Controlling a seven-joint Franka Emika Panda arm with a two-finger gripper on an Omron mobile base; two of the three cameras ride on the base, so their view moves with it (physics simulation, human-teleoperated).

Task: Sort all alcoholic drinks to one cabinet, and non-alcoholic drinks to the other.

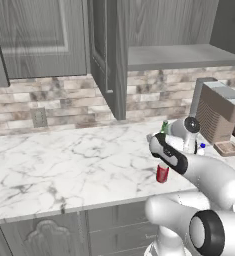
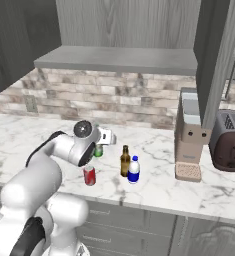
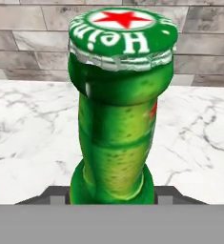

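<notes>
Tool (image 3: pixel 111 198) clamped high on green bottle (image 3: pixel 117 124), upright on bench (image 2: pixel 154 185). Grasp step; next, lift toward open cabinet (image 2: pixel 119 59).

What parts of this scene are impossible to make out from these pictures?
- Green bottle: its base is hidden behind the gripper's grey body in the hand view; in both base views the arm covers most of it.
- Gripper: the bottle hides where the fingers touch it.
- White plastic bottle: label text too small in the right base view.
</notes>
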